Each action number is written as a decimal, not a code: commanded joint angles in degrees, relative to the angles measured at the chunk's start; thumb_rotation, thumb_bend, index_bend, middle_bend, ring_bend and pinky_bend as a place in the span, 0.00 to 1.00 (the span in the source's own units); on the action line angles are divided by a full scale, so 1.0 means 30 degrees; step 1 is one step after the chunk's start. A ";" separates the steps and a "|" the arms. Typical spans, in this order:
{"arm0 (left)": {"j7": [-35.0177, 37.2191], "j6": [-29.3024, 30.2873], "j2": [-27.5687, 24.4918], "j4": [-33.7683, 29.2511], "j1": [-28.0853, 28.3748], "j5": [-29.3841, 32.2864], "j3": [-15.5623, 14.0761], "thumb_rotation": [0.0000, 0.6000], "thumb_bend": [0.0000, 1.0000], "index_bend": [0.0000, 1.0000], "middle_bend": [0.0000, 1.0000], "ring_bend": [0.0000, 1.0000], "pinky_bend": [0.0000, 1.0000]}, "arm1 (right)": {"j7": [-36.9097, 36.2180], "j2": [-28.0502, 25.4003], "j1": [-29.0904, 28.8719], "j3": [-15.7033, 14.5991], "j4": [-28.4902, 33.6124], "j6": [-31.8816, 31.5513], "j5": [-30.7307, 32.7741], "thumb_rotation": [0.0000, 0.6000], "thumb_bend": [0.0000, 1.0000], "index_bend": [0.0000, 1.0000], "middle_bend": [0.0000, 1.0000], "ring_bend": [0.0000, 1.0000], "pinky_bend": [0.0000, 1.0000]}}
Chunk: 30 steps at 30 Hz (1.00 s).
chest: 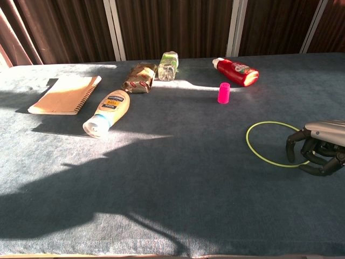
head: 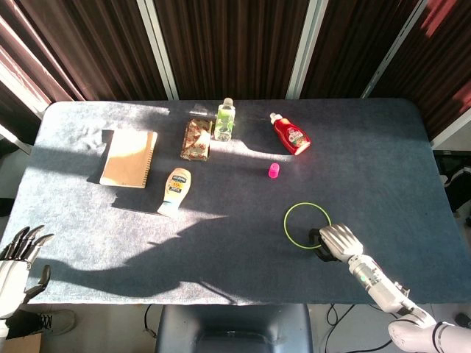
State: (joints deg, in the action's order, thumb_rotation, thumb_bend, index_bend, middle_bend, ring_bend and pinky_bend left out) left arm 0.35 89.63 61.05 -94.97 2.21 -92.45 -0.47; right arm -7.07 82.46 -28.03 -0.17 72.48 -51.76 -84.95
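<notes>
A thin green ring (head: 285, 223) lies flat on the blue-grey table (head: 383, 162), near the front right. My right hand (head: 335, 240) sits at the ring's near-right edge, fingers curled down over the rim (chest: 247, 141) and thumb below. The chest view shows this hand (chest: 315, 152) touching the ring, but not whether the ring is pinched. My left hand (head: 16, 261) hangs off the table's front left corner with fingers spread and nothing in it. It is absent from the chest view.
Along the back lie a tan spiral notebook (head: 129, 157), a mayonnaise bottle (head: 175, 191) on its side, a snack packet (head: 196, 139), a clear bottle of green liquid (head: 224, 120), a red sauce bottle (head: 291, 134) and a small pink cap (head: 274, 171). A broad shadow covers the front.
</notes>
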 commanded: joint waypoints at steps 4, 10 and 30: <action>0.0050 -0.0004 -0.0018 0.0001 0.0010 -0.0035 -0.0009 1.00 0.52 0.19 0.09 0.01 0.23 | 0.0224 0.0154 -0.0020 -0.0090 -0.0204 0.0004 0.0113 1.00 0.50 0.61 0.93 1.00 1.00; 0.0198 -0.0003 -0.0046 0.0025 0.0011 -0.0053 -0.0020 1.00 0.52 0.19 0.09 0.01 0.23 | 0.0550 0.0338 0.0005 -0.0109 -0.0447 -0.0001 0.0369 1.00 0.50 0.63 0.93 1.00 1.00; 0.0115 -0.0099 -0.0064 -0.0027 0.0050 -0.0087 -0.0056 1.00 0.52 0.19 0.09 0.01 0.23 | 0.0187 0.0147 0.0263 0.0463 0.0181 -0.1199 0.0791 1.00 0.50 0.89 0.93 1.00 1.00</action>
State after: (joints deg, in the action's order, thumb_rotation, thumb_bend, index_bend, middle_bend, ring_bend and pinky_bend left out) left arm 0.70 89.33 60.86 -95.05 2.36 -92.70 -0.64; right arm -6.23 83.16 -27.18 1.04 72.72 -55.32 -82.69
